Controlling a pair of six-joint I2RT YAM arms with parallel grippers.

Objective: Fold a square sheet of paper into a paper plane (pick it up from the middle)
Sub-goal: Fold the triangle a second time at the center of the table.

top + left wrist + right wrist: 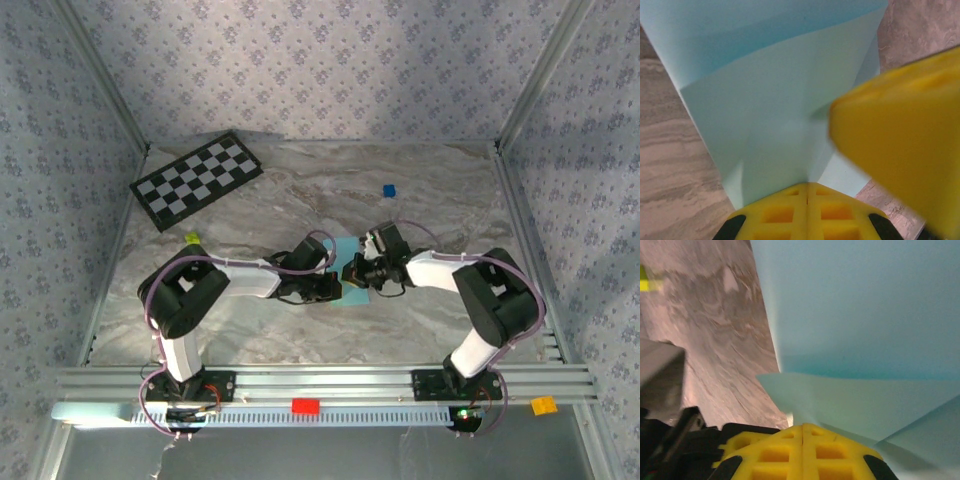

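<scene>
The square sheet of paper (352, 294), light sky-blue and partly folded, sits at the table's middle between both arms. My left gripper (334, 286) reaches it from the left and my right gripper (354, 272) from the right, their tips almost touching. In the left wrist view my left gripper (807, 186) is shut, with the creased paper (780, 100) rising out of the seam between its yellow fingers. The right gripper's yellow finger (900, 145) looms blurred close by. In the right wrist view my right gripper (803, 428) is shut on a folded flap of the paper (865, 315).
A black-and-white checkerboard (195, 180) lies at the far left corner. A tiny blue cube (389, 189) sits far right of centre, and a small yellow-green piece (192, 238) at the left. Red (305, 405) and orange (543, 404) blocks rest on the near rail. Metal posts frame the table.
</scene>
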